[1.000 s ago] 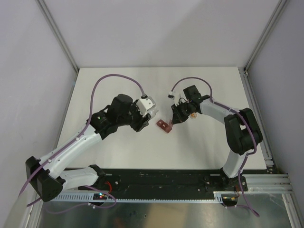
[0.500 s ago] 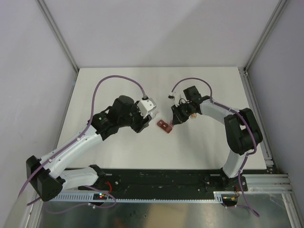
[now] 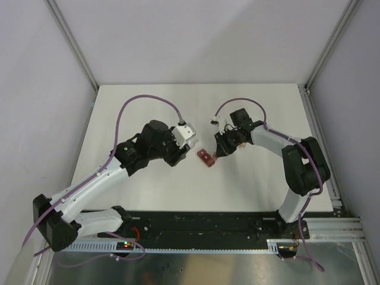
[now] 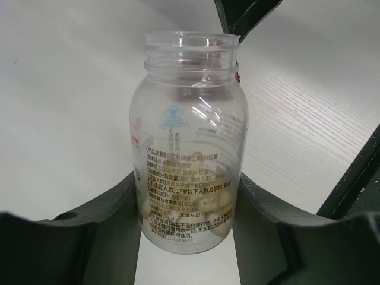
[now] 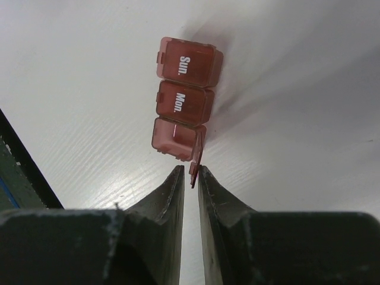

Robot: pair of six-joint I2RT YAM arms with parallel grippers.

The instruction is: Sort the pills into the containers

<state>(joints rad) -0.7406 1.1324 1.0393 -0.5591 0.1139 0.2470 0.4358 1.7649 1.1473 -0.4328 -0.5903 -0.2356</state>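
The containers (image 5: 181, 104) are a dark red strip of three square compartments lying mid-table (image 3: 206, 157). Two lids, marked Sun. and Mon., are down. The nearest compartment (image 5: 173, 138) stands open with its lid (image 5: 198, 148) raised. My right gripper (image 5: 190, 171) is slightly open at the tab of that lid, just right of the strip (image 3: 217, 153). My left gripper (image 4: 189, 196) is shut on a clear, uncapped bottle (image 4: 189, 119), left of the strip (image 3: 180, 153). The pills (image 4: 221, 202) lie as a pale yellowish heap at the bottle's base. The bottle's mouth points toward the strip.
The white tabletop (image 3: 148, 196) is bounded by grey walls at the left, back and right. A dark rail (image 3: 202, 224) with the arm bases runs along the near edge. The right gripper's fingertip (image 4: 243, 15) shows just beyond the bottle's mouth.
The right wrist has shifted very slightly by the strip. The left arm still holds the bottle in about the same place.
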